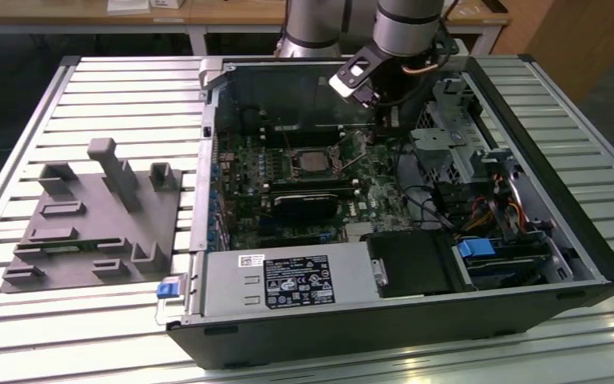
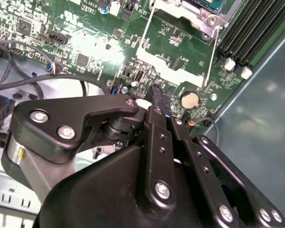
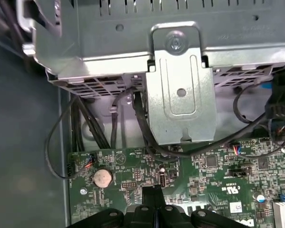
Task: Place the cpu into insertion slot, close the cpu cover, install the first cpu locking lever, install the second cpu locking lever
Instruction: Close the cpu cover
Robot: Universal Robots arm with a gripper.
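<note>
Inspection record.

1. The slatted bench (image 1: 93, 88) carries an open computer case (image 1: 392, 336) from the centre toward 3 o'clock in the exterior view. A grey moulded fixture (image 1: 93, 216) lies at 9 o'clock.
2. The arm (image 1: 408, 28) enters from 12 o'clock. Its wrist is nearly vertical and it reaches down into the case.
3. The green circuit board (image 1: 253, 172) lies flat on the case floor.
4. The hand (image 1: 380, 120) points down at the board, at roughly 2 o'clock from the insertion slot (image 1: 290, 162) and apart from it. In both wrist views the hand (image 2: 157, 92) (image 3: 154, 192) has its fingers pressed together with nothing seen between them. The tips are close over the board, near the coin battery (image 2: 189, 99). Contact with the board cannot be confirmed.
5. In the second wrist view the cpu cover (image 2: 173, 10) lies over the slot, and the cpu (image 2: 210, 4) shows dull grey in its window.
6. Two wire levers (image 2: 210, 52) run beside the slot. Whether they are latched cannot be told.
</note>
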